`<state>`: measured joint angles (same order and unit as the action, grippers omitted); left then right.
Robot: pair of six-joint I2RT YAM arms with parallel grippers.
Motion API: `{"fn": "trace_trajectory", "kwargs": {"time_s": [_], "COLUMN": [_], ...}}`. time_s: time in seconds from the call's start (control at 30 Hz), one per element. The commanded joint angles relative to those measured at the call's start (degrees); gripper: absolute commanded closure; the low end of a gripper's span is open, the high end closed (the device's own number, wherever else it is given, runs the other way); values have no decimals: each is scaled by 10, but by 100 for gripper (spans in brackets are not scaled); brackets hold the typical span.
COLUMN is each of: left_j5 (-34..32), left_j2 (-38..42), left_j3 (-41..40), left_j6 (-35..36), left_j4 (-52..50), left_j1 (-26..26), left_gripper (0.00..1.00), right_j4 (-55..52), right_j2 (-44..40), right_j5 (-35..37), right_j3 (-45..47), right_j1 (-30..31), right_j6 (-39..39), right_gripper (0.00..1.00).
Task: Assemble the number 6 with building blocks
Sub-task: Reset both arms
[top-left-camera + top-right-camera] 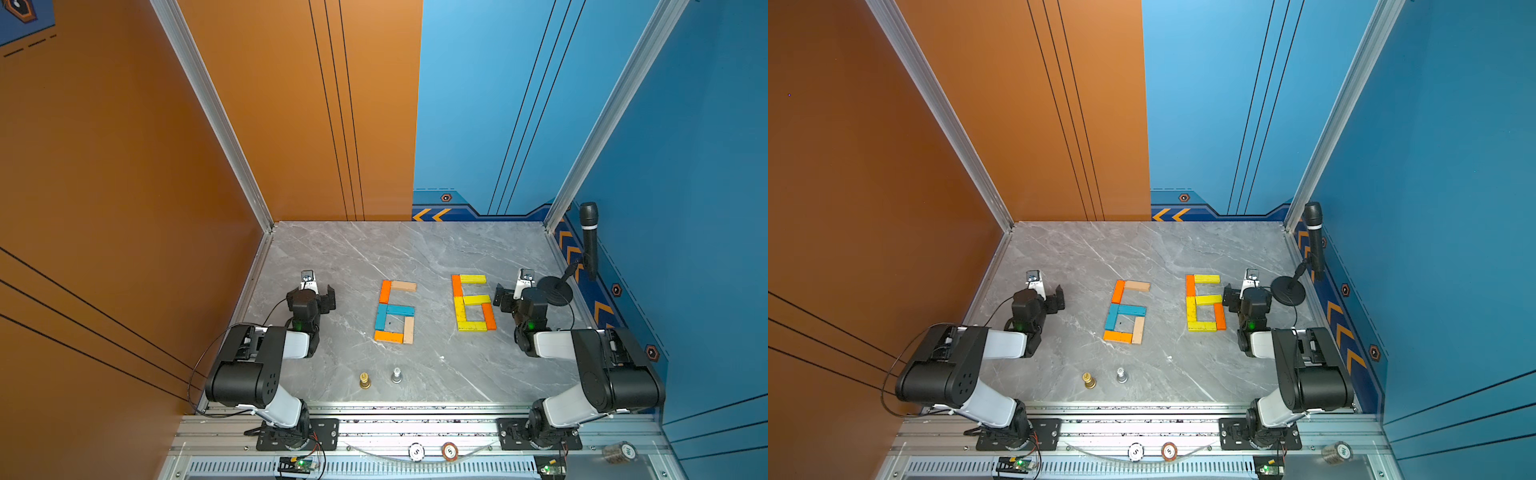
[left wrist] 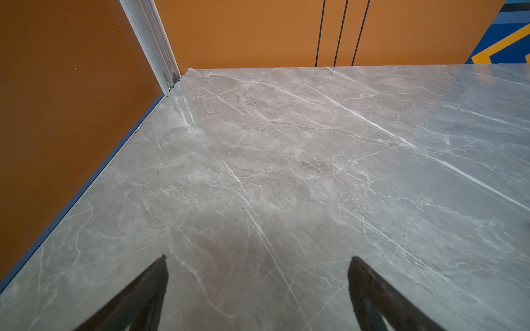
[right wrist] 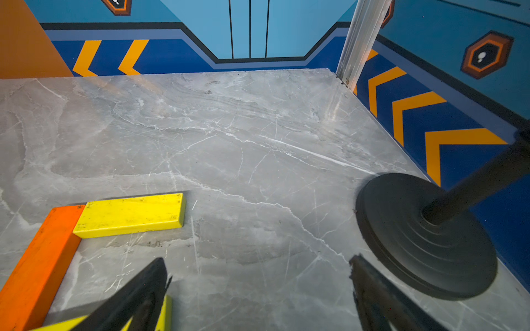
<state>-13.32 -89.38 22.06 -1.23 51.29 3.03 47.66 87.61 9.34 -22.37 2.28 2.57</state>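
Note:
In both top views the building blocks lie flat on the grey marble table (image 1: 374,257) as two figures shaped like a 6. One figure (image 1: 397,310) (image 1: 1129,311) is orange, tan and teal. To its right, the second (image 1: 476,300) (image 1: 1208,299) is yellow and orange. My left gripper (image 1: 326,299) (image 2: 258,258) hovers open left of the first figure, over bare table. Just right of the yellow figure, my right gripper (image 1: 500,297) (image 3: 258,259) is open and holds nothing. The right wrist view shows the top yellow block (image 3: 129,215) and an orange block (image 3: 37,272).
A gold pawn (image 1: 365,380) and a silver pawn (image 1: 397,375) stand near the front edge. A microphone (image 1: 589,237) on a round black base (image 1: 555,289) (image 3: 424,235) stands close to the right of my right gripper. Two chips (image 1: 416,451) lie on the front rail. Walls enclose three sides.

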Motion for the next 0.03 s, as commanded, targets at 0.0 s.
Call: {"fn": "trace_trajectory", "kwargs": {"time_s": [0.0], "left_j5": [-2], "left_j2": [-1], "left_j3": [-3], "left_j6": [9], "left_j4": [10], "left_j1": [-3], "left_gripper": [2], "right_j4": [14], "right_j2": [1], "right_j5": [-4], "right_j3": [2], "right_j1": [-2], "right_j6": [6], "right_gripper": [1]}}
